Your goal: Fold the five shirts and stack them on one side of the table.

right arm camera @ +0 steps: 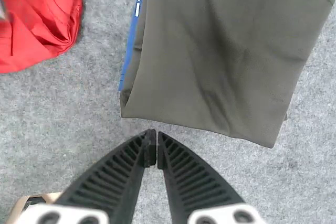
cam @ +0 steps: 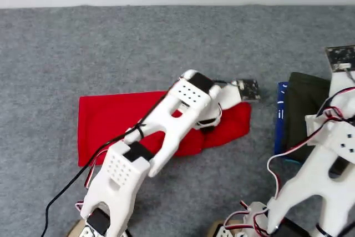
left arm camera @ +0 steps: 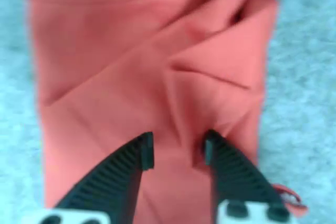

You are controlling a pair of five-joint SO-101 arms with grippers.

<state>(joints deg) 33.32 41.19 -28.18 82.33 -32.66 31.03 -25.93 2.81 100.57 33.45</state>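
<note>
We find the red shirt point(cam: 111, 126) lying near the middle of the table point(cam: 166, 43), partly folded. Its left portion is flat. Its right end is bunched and creased, with a rounded fold at the edge nearest the stack.

The left gripper point(left arm camera: 177, 150) sits over that creased end with its jaws moderately apart. A raised ridge of red cloth lies between the fingertips point(left arm camera: 147, 148). We cannot confirm whether they touch the fabric. The left arm point(cam: 166, 131) stretches diagonally across the shirt.

To the right, apart from the red shirt, a dark olive shirt point(right arm camera: 226, 51) lies folded. It rests on top of a blue shirt point(right arm camera: 130, 56), of which a narrow strip shows along one side.

The right gripper point(right arm camera: 157, 148) hangs above bare table just beside the near edge of the olive shirt. Its jaws are pressed together, with nothing between them. The right arm point(cam: 327, 165) stands at the table's right side, beside the stack.

The table is covered in grey felt-like material.
</note>
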